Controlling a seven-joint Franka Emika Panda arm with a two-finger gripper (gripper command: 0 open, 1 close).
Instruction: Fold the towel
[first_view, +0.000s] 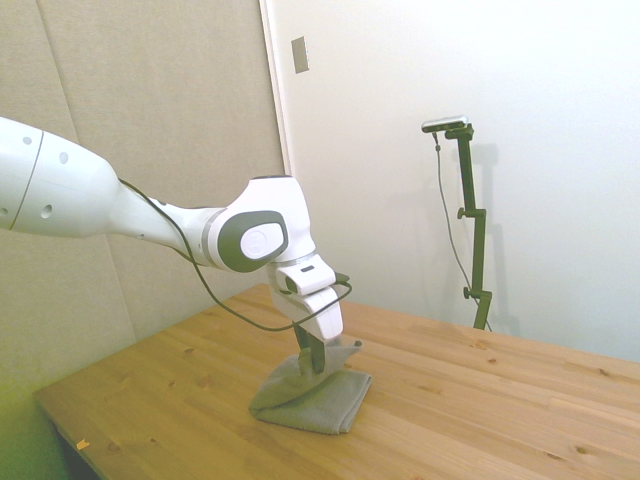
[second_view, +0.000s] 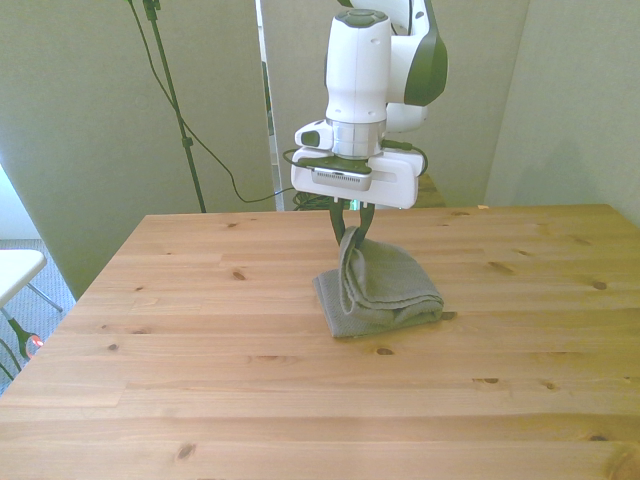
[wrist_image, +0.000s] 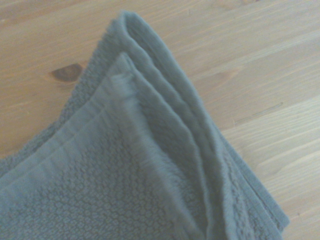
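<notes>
Claw (second_view: 350, 232) pinches a raised corner of the grey towel (second_view: 385, 295) on the wooden table (second_view: 200, 380)

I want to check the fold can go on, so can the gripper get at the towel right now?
Yes, it seems so: the gripper is already shut on a raised edge of the towel, and nothing else on the table stands in its way.
</notes>
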